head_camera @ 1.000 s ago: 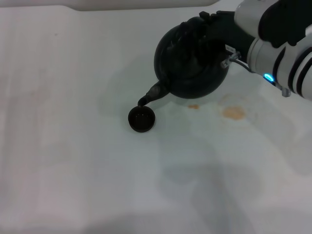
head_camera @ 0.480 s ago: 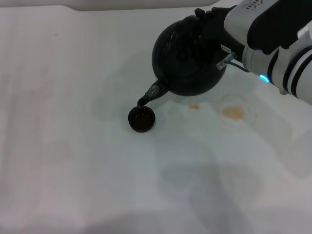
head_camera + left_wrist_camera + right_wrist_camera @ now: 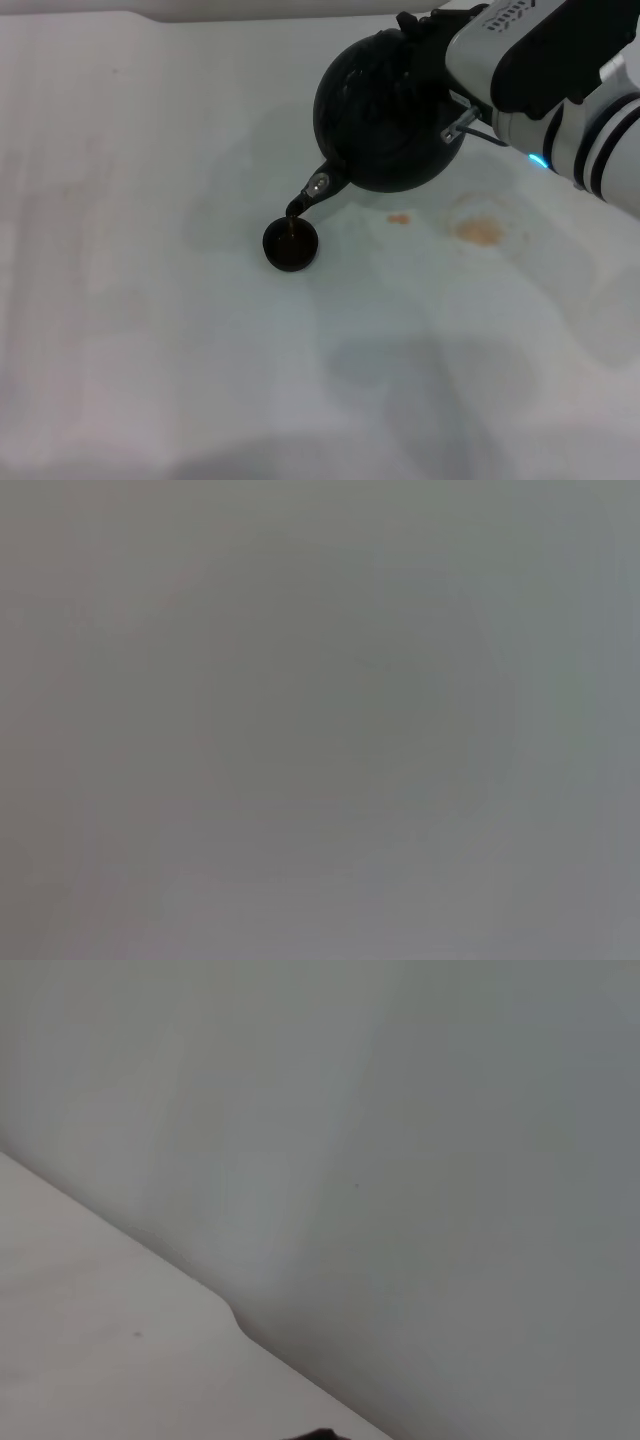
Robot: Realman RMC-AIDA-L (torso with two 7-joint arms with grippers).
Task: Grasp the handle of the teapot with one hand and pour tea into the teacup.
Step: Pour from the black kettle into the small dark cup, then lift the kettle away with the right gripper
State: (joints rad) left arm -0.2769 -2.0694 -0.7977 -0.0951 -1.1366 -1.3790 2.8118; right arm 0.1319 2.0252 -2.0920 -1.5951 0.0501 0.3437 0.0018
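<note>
The round black teapot (image 3: 385, 110) hangs tilted in the air in the head view, with its silvery-tipped spout (image 3: 314, 187) pointing down just above the teacup (image 3: 290, 244). The tiny dark teacup stands on the white table, and a trace of reddish-brown tea (image 3: 291, 229) shows at its far rim under the spout. My right gripper (image 3: 432, 42) is at the top right of the pot, shut on the handle, which is mostly hidden behind the pot and the gripper. My left gripper is out of view.
Orange-tan stains mark the white table (image 3: 150, 300), one larger (image 3: 478, 231) and one small (image 3: 398, 218), to the right of the cup. My white right forearm (image 3: 560, 90) reaches in from the upper right. The wrist views show only blank pale surfaces.
My right wrist has rolled and risen a little, tipping the teapot further. The spout stays over the teacup, which has not moved.
</note>
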